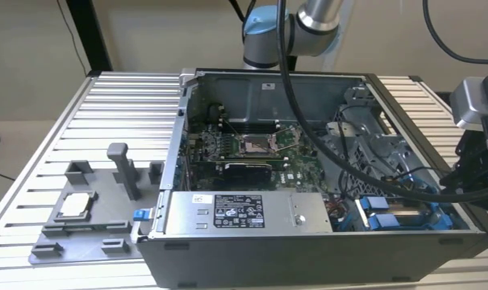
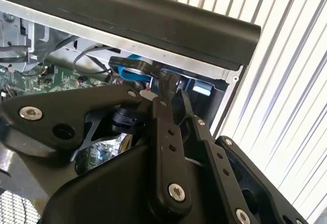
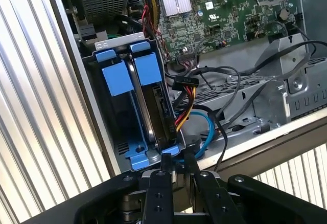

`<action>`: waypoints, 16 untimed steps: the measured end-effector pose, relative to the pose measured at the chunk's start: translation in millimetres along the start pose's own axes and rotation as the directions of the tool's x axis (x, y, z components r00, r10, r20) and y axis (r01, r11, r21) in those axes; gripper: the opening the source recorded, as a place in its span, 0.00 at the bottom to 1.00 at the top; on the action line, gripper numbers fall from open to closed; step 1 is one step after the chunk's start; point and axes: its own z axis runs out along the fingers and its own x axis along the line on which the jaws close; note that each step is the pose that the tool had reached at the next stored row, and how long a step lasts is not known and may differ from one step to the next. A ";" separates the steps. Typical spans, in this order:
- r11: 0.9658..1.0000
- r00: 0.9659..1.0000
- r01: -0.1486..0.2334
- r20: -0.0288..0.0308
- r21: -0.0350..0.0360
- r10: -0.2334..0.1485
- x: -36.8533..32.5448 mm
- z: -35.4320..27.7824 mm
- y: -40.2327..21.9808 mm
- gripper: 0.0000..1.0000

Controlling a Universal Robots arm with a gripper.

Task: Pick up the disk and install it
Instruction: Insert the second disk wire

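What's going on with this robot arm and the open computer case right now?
The gripper is at the drive bay in the corner of the open computer case, its tips at the blue end of the disk. The disk stands on edge in the blue bay, next to an empty slot. Cables run alongside it, and a grey parts tray sits outside the case.

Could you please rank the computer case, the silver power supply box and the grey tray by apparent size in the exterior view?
1. computer case
2. silver power supply box
3. grey tray, though it looks close to the box.
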 end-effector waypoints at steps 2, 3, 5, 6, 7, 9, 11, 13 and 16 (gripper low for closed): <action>1.000 1.000 0.000 0.000 0.000 0.000 0.0 0.0 0.0 0.00; 1.000 1.000 0.000 0.000 0.000 0.000 0.0 0.1 0.0 0.00; 1.000 1.000 0.000 0.000 0.000 0.000 0.0 0.1 0.0 0.00; 1.000 1.000 0.000 0.000 0.000 0.000 0.0 0.1 0.0 0.00; 1.000 1.000 0.000 0.000 0.000 0.000 0.1 0.2 0.2 0.00; 1.000 1.000 0.000 0.001 0.000 0.000 1.2 -0.1 3.5 0.00; 1.000 1.000 0.000 0.000 0.001 0.000 2.8 -0.8 9.8 0.00; 1.000 1.000 0.001 -0.004 0.002 -0.001 3.9 -1.3 18.5 0.00; 1.000 1.000 0.001 -0.011 0.004 -0.001 3.6 -1.3 31.0 0.00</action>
